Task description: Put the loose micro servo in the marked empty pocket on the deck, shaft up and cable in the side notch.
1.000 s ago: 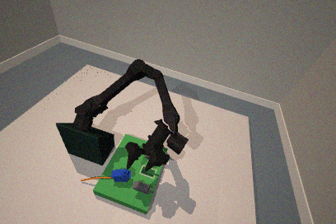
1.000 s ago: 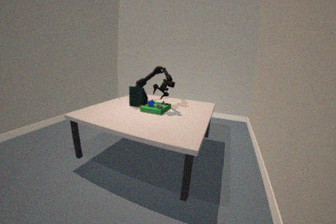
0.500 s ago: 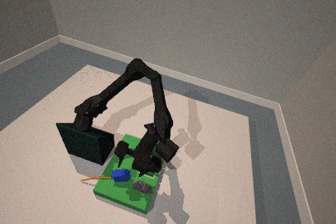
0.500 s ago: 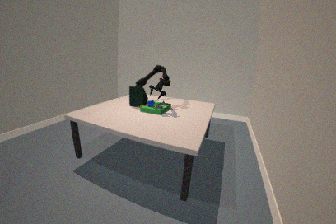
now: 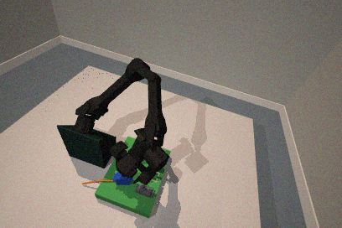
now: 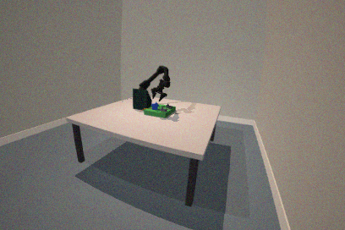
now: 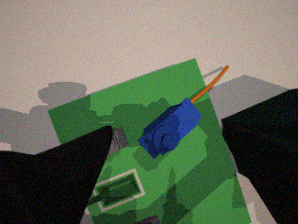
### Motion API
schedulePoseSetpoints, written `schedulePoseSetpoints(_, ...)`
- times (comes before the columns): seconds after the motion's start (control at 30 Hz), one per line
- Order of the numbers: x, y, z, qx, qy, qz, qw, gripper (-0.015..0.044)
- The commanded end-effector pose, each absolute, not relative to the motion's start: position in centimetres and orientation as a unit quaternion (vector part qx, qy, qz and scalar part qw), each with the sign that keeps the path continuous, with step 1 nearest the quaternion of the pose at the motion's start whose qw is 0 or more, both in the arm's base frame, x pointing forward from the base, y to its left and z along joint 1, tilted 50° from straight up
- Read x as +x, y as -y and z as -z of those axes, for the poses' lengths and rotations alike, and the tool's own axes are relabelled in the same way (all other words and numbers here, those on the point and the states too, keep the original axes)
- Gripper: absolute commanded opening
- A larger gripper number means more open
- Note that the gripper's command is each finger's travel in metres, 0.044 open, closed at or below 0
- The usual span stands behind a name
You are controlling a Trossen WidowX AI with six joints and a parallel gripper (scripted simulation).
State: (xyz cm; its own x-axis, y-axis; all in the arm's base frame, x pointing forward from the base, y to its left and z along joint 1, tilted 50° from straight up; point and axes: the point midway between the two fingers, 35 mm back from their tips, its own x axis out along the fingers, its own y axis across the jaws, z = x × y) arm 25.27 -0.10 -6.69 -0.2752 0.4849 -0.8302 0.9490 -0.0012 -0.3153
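The loose blue micro servo [image 5: 122,178] [image 6: 155,106] [image 7: 172,127] lies on the green deck [image 5: 126,202] [image 6: 154,114] [image 7: 165,82], outside the pocket. Its round output end faces the wrist camera. Its orange cable [image 5: 98,181] [image 7: 212,85] reaches out past the deck's edge. The pocket, with its pale outline [image 7: 139,182], shows empty in the wrist view, with a dark side notch partly behind a finger; the top view mostly hides it behind the arm. My gripper [image 5: 135,175] [image 6: 157,100] [image 7: 167,130] is wide open and empty above the deck. In the wrist view its fingers flank the blue servo.
A grey servo [image 5: 145,189] [image 7: 120,140] sits in the deck near the blue one, partly behind a finger in the wrist view. Another grey part [image 7: 148,220] shows at that view's bottom edge. The dark block [image 5: 80,147] [image 6: 139,99] under the arm's base stands beside the deck.
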Motion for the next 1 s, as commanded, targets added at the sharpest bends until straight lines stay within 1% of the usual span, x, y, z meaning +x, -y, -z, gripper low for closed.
schedulePoseSetpoints(0.0,24.7,0.2,6.9,0.572,-0.635,0.476,0.208,0.0440)
schedulePoseSetpoints(0.4,23.2,0.5,7.3,0.633,-0.549,0.543,0.048,0.0440)
schedulePoseSetpoints(0.8,21.8,0.6,7.4,0.660,-0.455,0.587,-0.118,0.0440)
schedulePoseSetpoints(0.87,21.7,0.6,7.4,0.661,-0.444,0.590,-0.136,0.0440)
schedulePoseSetpoints(0.97,21.7,0.6,7.4,0.661,-0.443,0.590,-0.138,0.0440)
